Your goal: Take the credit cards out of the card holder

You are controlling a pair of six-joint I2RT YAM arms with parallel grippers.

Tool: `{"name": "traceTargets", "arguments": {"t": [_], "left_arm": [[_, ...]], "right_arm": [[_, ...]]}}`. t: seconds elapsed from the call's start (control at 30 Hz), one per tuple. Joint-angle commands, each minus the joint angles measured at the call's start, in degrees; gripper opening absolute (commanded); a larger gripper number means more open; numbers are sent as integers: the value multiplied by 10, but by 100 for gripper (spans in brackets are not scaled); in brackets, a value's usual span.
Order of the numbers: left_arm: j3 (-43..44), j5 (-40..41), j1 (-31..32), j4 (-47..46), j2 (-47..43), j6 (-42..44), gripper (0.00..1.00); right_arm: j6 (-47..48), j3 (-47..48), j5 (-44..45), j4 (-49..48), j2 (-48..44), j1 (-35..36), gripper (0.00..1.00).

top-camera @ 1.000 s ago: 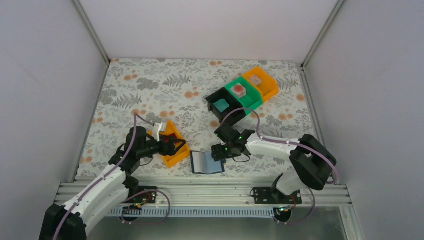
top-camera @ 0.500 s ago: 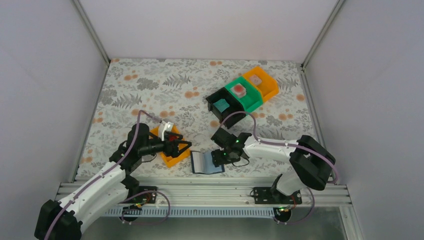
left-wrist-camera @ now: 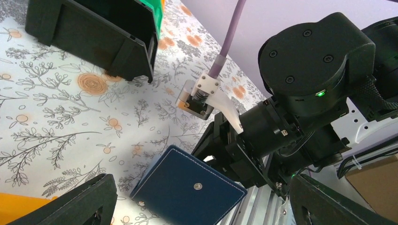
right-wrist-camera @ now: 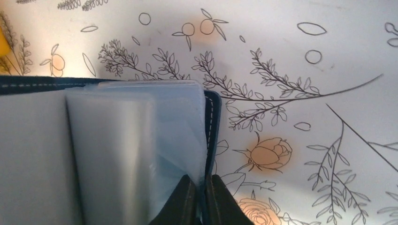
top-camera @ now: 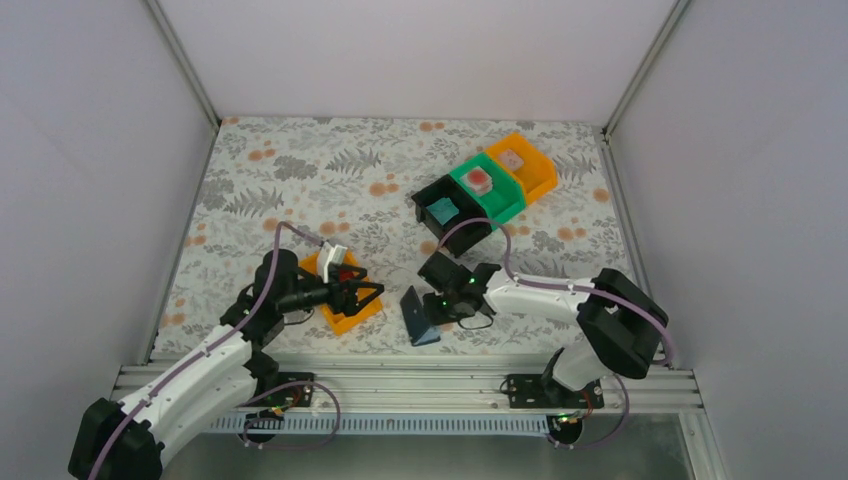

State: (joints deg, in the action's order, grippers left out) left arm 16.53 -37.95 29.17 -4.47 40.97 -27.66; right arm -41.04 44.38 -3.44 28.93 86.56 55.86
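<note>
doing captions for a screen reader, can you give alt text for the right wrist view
The right gripper is shut on the stitched edge of the dark navy card holder, low in the frame. Pale blue clear sleeves fill the left half, and the floral tablecloth lies beyond.

Pretty much a plain white booth here: pale walls [top-camera: 420, 50] on three sides of the table [top-camera: 300, 180], silver frame struts [top-camera: 185, 65] rising from its far corners. The tabletop is a fern-and-orange-flower print, with an aluminium rail [top-camera: 420, 385] along its near edge. Soft, even light.
</note>
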Motion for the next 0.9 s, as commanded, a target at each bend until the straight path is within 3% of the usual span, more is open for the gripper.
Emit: {"name": "traceTargets", "arguments": {"t": [0.0, 0.33, 0.53, 0.77, 0.87], "left_arm": [[-10, 4, 4, -28, -4, -1, 92], [-14, -32, 4, -72, 2, 0, 100], [29, -60, 3, -124, 41, 22, 100], [100, -47, -34, -90, 85, 70, 100], [108, -90, -53, -126, 88, 90, 100]], "right_arm": [[-2, 11, 28, 7, -18, 7, 4], [46, 133, 79, 51, -96, 2, 4], [83, 227, 149, 82, -97, 1, 4], [233, 285, 65, 23, -113, -4, 4], [302, 290, 8, 8, -123, -7, 4]]}}
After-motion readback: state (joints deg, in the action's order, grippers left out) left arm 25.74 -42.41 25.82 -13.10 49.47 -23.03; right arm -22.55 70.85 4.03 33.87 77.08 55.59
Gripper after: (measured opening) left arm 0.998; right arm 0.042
